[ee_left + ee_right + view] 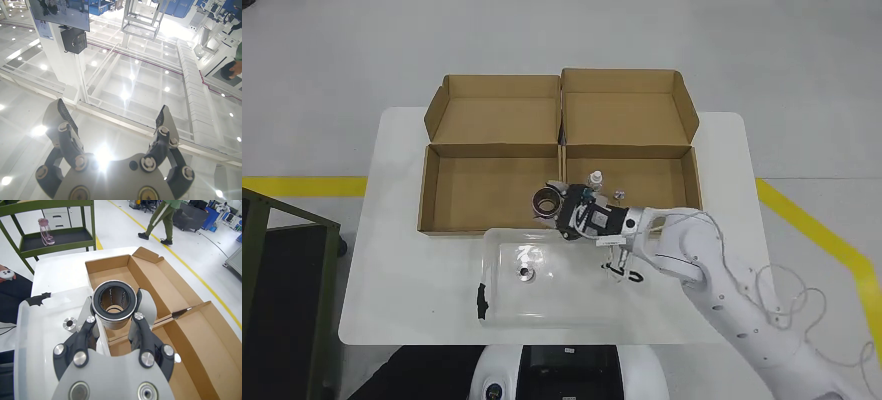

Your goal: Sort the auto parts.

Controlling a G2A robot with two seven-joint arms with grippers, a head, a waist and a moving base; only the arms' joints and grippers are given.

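So right gripper [115, 303] has its fingers pinching the bearing [113, 321] above the left box [492, 190]; next, I'd say: lower in, let go. Meanwhile left gripper [112, 103] has fingers spread.

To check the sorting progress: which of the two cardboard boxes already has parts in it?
The box on the robot's right: two small parts lie on its floor. The left box shows only its bare cardboard floor.
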